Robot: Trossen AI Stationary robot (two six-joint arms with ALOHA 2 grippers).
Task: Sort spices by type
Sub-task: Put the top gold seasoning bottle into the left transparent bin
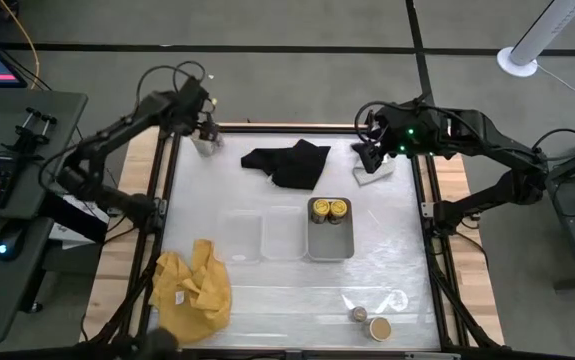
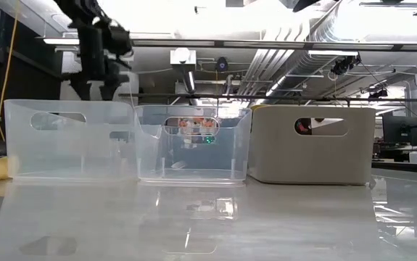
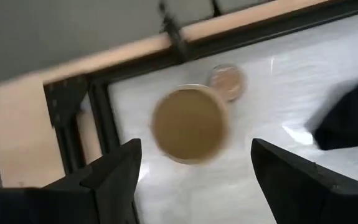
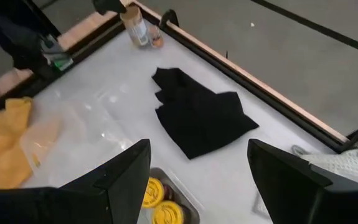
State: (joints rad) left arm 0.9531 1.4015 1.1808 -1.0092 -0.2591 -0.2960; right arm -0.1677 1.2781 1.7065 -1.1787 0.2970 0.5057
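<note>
Left pincer (image 3: 191, 171) wide open, empty, above tan-topped jar (image 3: 190, 124) and tiny brown jar (image 3: 226, 81) at far left table corner, right pincer (image 4: 197, 180) open, empty, two yellow-topped jars (image 1: 329, 209) inside grey tray (image 1: 330, 244), two more jars (image 1: 370, 322) near front edge.

The scene is brightly lit from overhead. Ceiling lights are blown out in the low view, and glare is thrown across the glossy table (image 1: 387, 270). The tan-topped jar (image 3: 190, 123) is blurred in the left wrist view.
</note>
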